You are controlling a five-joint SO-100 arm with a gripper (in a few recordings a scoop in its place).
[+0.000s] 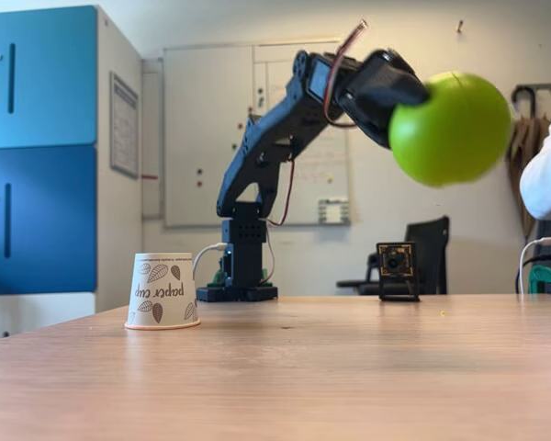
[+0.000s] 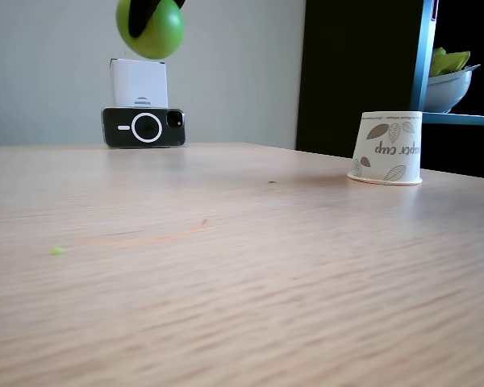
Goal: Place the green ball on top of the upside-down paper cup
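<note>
The green ball (image 1: 452,129) hangs high above the table at the right, slightly blurred, with my black gripper (image 1: 406,103) shut on it. In the other fixed view the ball (image 2: 153,29) sits at the top edge, a dark finger (image 2: 146,11) crossing its front. The upside-down paper cup (image 1: 162,291) stands on the wooden table at the left, white with brown leaves and an orange-brown rim. It also appears at the right (image 2: 388,148). Ball and cup are far apart, the ball well above cup height.
The arm's base (image 1: 241,276) stands behind the cup. A small camera on a stand (image 1: 397,270) sits at the table's back right. A phone (image 2: 143,127) leans against a white box. A person's white sleeve (image 1: 547,165) shows at the right edge.
</note>
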